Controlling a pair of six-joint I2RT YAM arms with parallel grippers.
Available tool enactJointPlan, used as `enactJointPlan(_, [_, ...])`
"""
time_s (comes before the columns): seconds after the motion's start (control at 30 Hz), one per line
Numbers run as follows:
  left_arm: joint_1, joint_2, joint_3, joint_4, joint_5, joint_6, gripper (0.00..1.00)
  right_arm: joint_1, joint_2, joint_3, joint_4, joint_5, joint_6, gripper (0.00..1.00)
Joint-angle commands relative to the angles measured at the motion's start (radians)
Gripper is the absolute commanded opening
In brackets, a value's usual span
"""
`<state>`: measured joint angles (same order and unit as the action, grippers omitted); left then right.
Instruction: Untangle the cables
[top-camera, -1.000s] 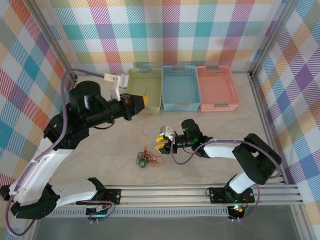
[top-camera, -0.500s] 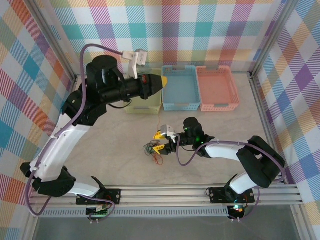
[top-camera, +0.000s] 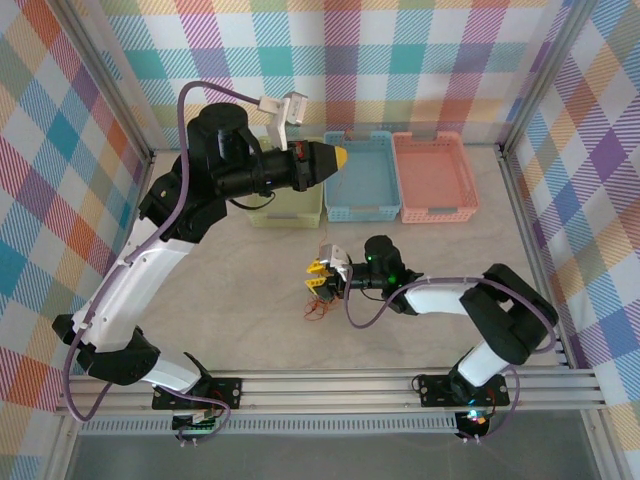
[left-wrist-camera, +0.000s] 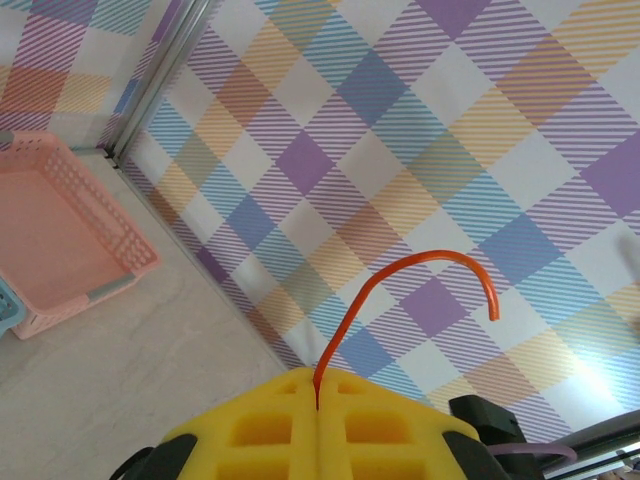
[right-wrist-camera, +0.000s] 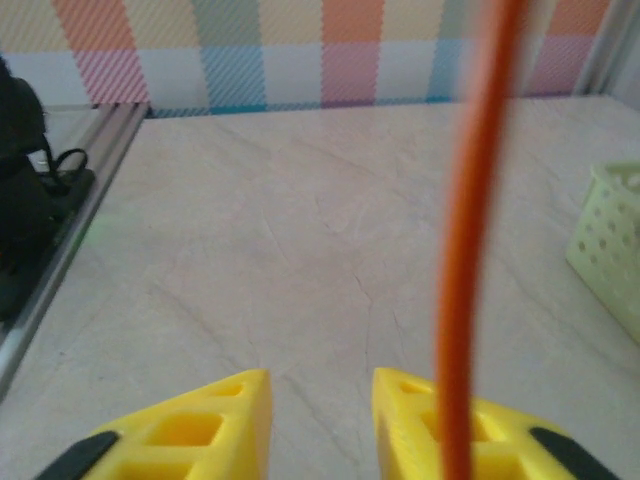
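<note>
Overhead camera looks down; wrist cameras peer past end effectors (left-wrist-camera: 318, 388) (right-wrist-camera: 321, 385).

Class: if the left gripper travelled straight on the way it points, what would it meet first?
Probably the checked plaid side wall; the left gripper, shut on a thin orange-red cable, seems aimed above the pink plastic basket.

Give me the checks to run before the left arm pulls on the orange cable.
1. Left end effector shut on orange cable: ok.
2. Spare cable past the grip: ok, a curled end sticks out.
3. Right end effector clamping the tangle: not ok, fingers apart, nothing between.
4. Orange cable clear of right end effector: not ok, it crosses one finger.
5. Tangle loosened: cannot tell, too small from above.
</note>
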<state>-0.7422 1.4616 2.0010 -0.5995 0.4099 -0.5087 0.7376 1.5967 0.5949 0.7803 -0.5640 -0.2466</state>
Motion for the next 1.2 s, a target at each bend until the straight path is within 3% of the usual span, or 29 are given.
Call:
enactJointPlan(0.0, [-0.006,0.002,0.048,0.021,0.009,-0.008,0.00,-0.018,0.039,0.025,0.019,0.048,0.043,0.28])
enactJointPlan(0.2, [-0.004,0.007,0.105,-0.021,0.000,0.005,0.00,-0.020,0.048,0.063,-0.103,0.108,0.031,0.27])
enactJointPlan(0.73, [-0.002,0.017,0.286,-0.100,0.013,-0.012,0.00,-0.023,0.055,0.082,-0.189,0.246,0.038,0.24])
enactJointPlan(0.97, [0.016,-0.050,0.326,-0.137,-0.055,0.037,0.00,-0.036,0.058,0.088,-0.222,0.330,0.056,0.24])
enactJointPlan(1.17, [0.023,-0.109,0.326,-0.173,-0.181,0.116,0.00,-0.045,0.069,0.105,-0.267,0.381,0.078,0.24])
